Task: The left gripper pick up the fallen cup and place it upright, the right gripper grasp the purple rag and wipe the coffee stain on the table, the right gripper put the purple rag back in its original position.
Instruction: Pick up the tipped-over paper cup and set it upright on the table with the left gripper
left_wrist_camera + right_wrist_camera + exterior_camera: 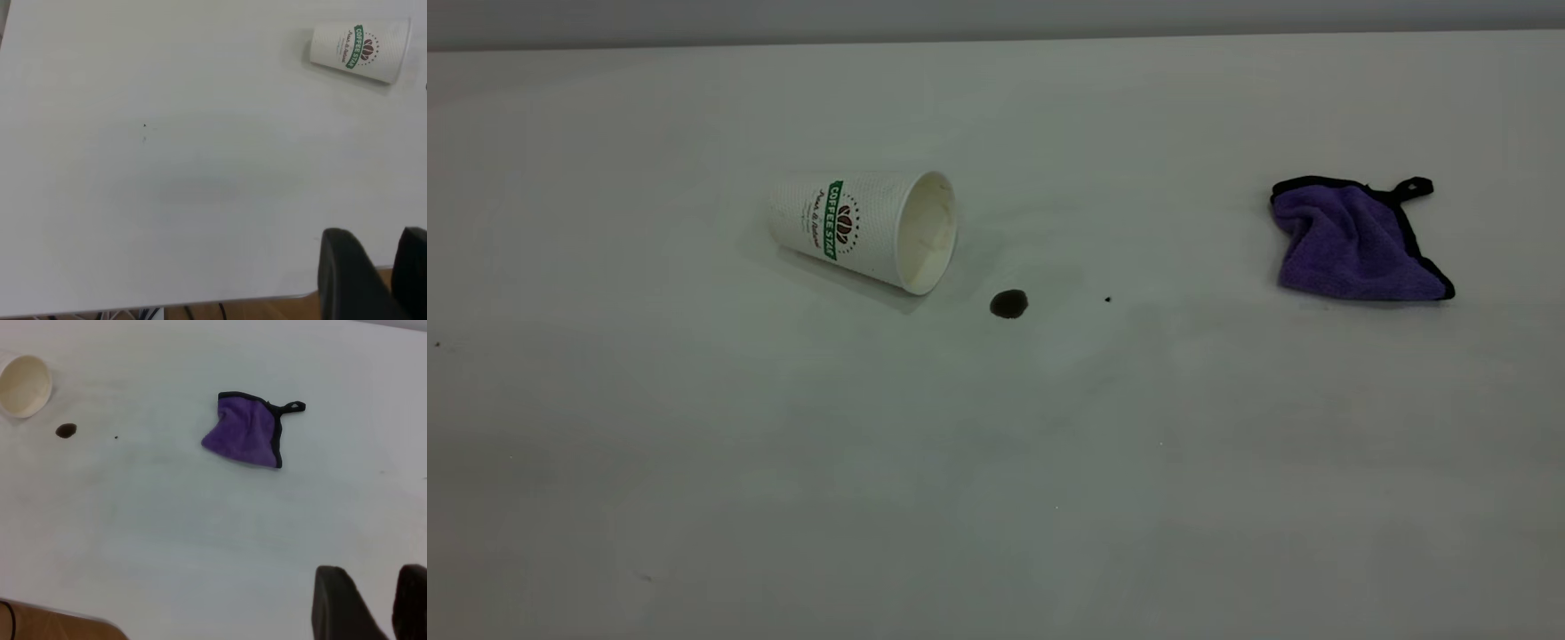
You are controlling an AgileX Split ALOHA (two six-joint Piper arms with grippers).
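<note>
well, my left hand (370,280) waits parted and empty; the white dimpled paper cup (863,229) lies sideways on the white counter (783,462), light and crushable, so i'd pinch its wall gently.

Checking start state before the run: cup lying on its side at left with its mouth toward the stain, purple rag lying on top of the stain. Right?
Not quite. The purple rag is not on the coffee stain; it lies well apart, far to the right, with bare table between them. The exterior view shows this. The fallen cup is indeed on its side at left, mouth toward the stain.
</note>
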